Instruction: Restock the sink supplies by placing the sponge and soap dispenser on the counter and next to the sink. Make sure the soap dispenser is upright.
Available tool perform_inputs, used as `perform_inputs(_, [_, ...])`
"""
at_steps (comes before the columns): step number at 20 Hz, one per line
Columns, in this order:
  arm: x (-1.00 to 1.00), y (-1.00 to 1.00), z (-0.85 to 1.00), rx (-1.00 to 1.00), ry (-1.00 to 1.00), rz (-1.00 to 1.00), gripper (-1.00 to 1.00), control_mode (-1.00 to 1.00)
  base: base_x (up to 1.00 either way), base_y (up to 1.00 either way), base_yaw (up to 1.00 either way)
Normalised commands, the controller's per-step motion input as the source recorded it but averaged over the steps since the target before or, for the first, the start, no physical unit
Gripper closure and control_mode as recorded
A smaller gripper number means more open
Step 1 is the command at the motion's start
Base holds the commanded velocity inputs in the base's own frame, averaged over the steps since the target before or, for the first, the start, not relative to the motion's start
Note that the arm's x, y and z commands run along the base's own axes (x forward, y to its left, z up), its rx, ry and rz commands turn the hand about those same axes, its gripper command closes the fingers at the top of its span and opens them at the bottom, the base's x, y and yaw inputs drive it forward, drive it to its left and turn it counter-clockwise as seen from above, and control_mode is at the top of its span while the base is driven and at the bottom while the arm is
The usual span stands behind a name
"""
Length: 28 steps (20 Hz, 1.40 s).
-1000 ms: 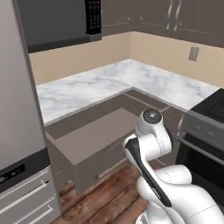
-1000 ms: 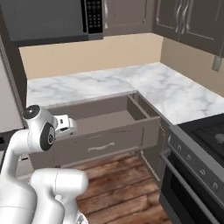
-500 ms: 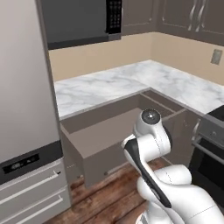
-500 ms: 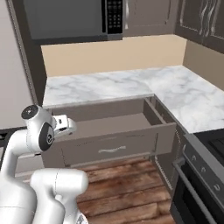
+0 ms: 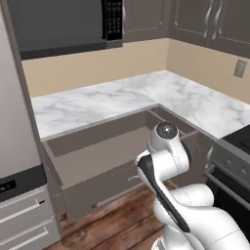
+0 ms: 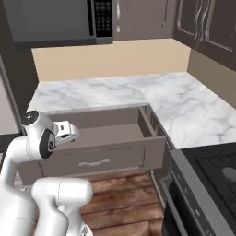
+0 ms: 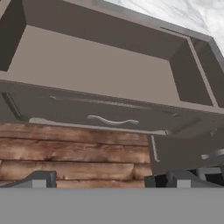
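White arm folded low before the open drawer (image 6: 106, 138), jaws apparently spread wide, holding nothing

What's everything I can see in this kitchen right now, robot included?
White marble counter with grey veining: one, L-shaped, wrapping the corner over dark brown cabinets.
Pulled-out brown drawer: one, under the counter, nothing visible inside; curved silver handle on its front.
Black microwave: one, mounted above the counter.
Dark upper cabinets: several, on the walls near the corner.
Black stove: one, to the right of the drawer.
Grey refrigerator: one, at the left edge.
Wall outlet: one, grey, on the beige wall.
Wooden plank floor: brown, in front of the drawer.
White robot arm: one, in front of the drawer; its hand is open, holding nothing.
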Motion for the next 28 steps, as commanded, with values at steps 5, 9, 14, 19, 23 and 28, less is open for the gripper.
perform_inputs(5, [0.0, 0.0, 0.0, 0.0, 0.0, 0.0, -1.0, 1.0, 0.27, -0.24, 0.06])
perform_inputs(9, [0.0, 0.0, 0.0, 0.0, 0.0, 0.0, -1.0, 1.0, 0.37, -0.09, 0.06])
perform_inputs(14, [0.0, 0.0, 0.0, 0.0, 0.0, 0.0, -1.0, 1.0, 0.39, -0.06, 0.07])
perform_inputs(19, [0.0, 0.0, 0.0, 0.0, 0.0, 0.0, -1.0, 1.0, 0.44, -0.09, 0.08])
perform_inputs(23, [0.0, 0.0, 0.0, 0.0, 0.0, 0.0, -1.0, 1.0, 0.32, -0.15, 0.1])
perform_inputs(28, [0.0, 0.0, 0.0, 0.0, 0.0, 0.0, -1.0, 1.0, 0.32, -0.15, 0.11])
